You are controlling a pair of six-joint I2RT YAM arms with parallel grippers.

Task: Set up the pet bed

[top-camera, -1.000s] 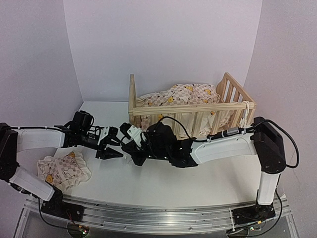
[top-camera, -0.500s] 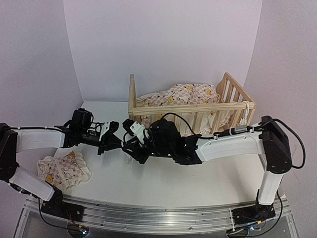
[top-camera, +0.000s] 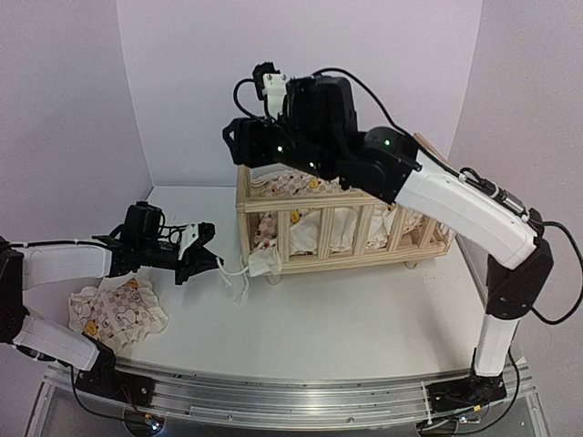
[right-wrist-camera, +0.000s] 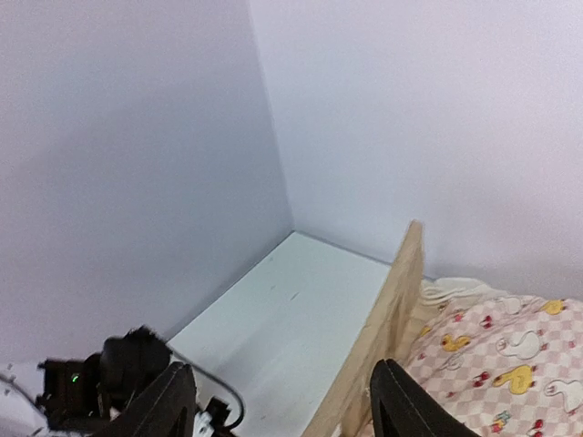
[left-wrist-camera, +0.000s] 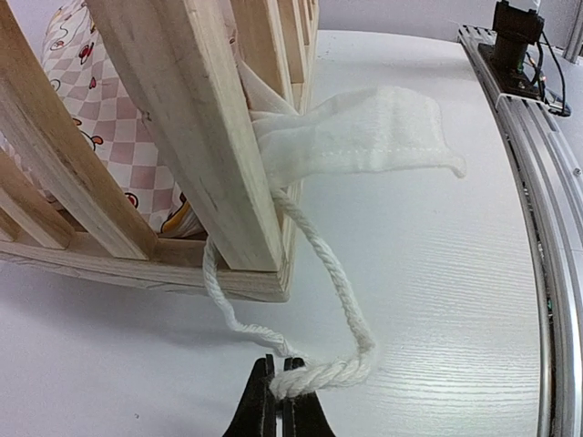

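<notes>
The pet bed's pine frame [top-camera: 351, 223] stands at the back of the table, and its checked duck cushion [top-camera: 273, 185] lies inside it. A white tie string [left-wrist-camera: 337, 273] loops down from the bed's corner post [left-wrist-camera: 182, 137] onto the table. My left gripper [left-wrist-camera: 279, 373] is shut on the end of that string, just left of the bed [top-camera: 211, 259]. High over the bed's left end hangs my right gripper [top-camera: 239, 146]. It is open [right-wrist-camera: 282, 401] with nothing between its fingers, and the cushion [right-wrist-camera: 510, 355] lies below it.
A small checked pillow [top-camera: 118, 314] with ducks lies on the table at the near left, under my left arm. A white fabric tab [left-wrist-camera: 364, 137] sticks out from the bed's corner. The metal rail [top-camera: 273, 391] runs along the near edge.
My right gripper has opened, and its arm has swung up from the table beside the left gripper to above the bed. My left gripper has shut on the tie string.
</notes>
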